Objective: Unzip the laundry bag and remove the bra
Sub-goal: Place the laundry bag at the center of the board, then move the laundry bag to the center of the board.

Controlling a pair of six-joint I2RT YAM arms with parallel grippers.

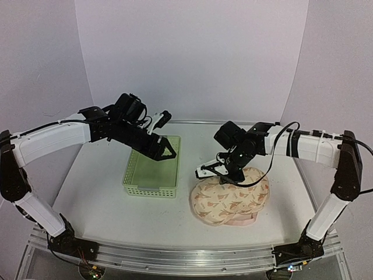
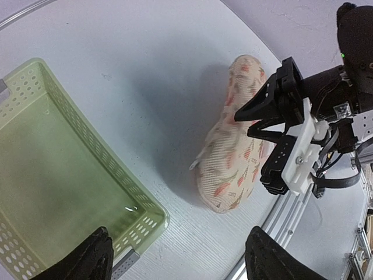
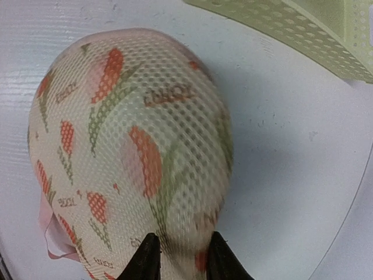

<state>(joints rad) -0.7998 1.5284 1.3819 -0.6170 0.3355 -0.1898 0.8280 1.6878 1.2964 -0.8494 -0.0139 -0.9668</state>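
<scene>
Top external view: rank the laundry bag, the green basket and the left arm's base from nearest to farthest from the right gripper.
1. laundry bag: directly beneath the right gripper, on the right side.
2. green basket: off to the left, mid-scene.
3. left arm's base: farthest, at the near-left corner.
</scene>
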